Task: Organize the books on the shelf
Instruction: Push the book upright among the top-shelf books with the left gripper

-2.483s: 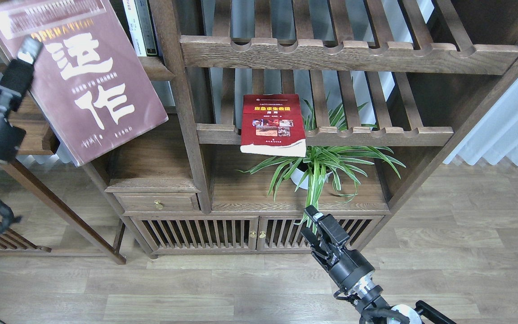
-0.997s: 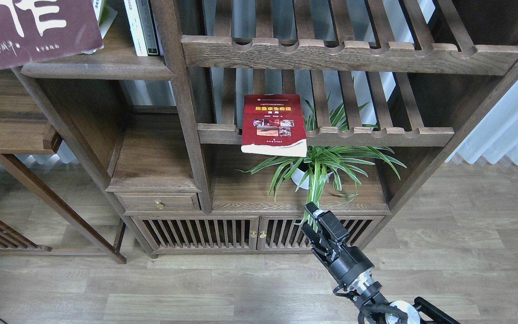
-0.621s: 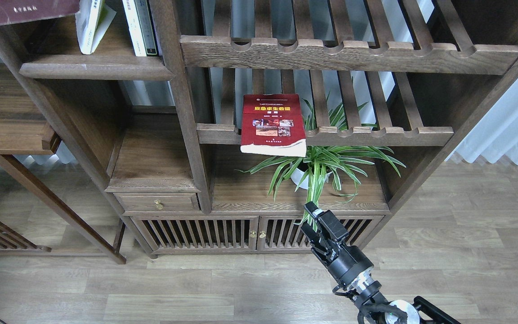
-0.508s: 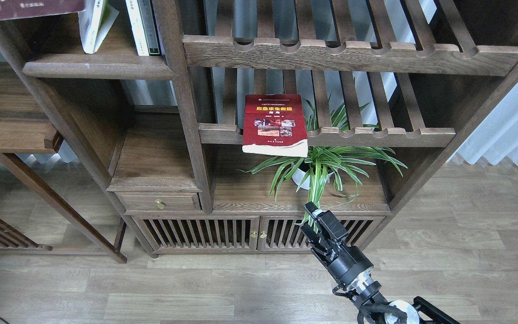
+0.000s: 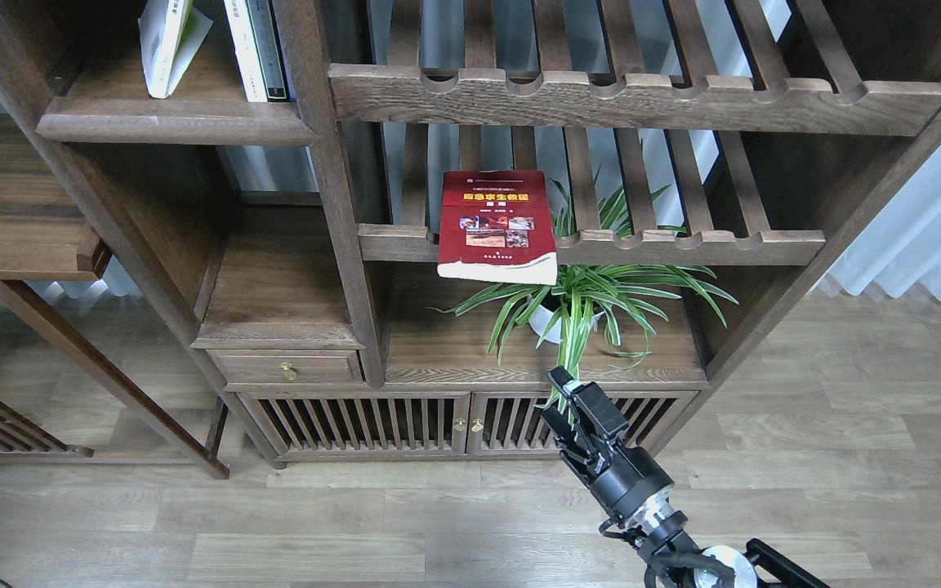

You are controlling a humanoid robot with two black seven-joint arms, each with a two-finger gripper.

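The bright red book (image 5: 497,222) with a yellow title lies flat on the lower slatted rack (image 5: 683,245), its front edge hanging over the rail. The dark maroon book is out of view. The solid shelf plank (image 5: 176,124) with a rounded lip is at the upper left; its left part is bare. My right gripper (image 5: 568,392) hangs low in front of the cabinet doors, well below the red book and holding nothing. It is dark and its fingers are wide open. My left gripper is out of view.
Thin white and green books (image 5: 254,49) stand on the plank, one white book (image 5: 162,41) leaning. A potted spider plant (image 5: 577,302) sits under the red book. An upper slatted rack (image 5: 634,94), a small drawer (image 5: 287,369) and a side table (image 5: 13,212) are also there.
The maroon book and my left arm have risen out of view past the top left corner. The leaning white book on the plank now shows. My right gripper has barely moved.
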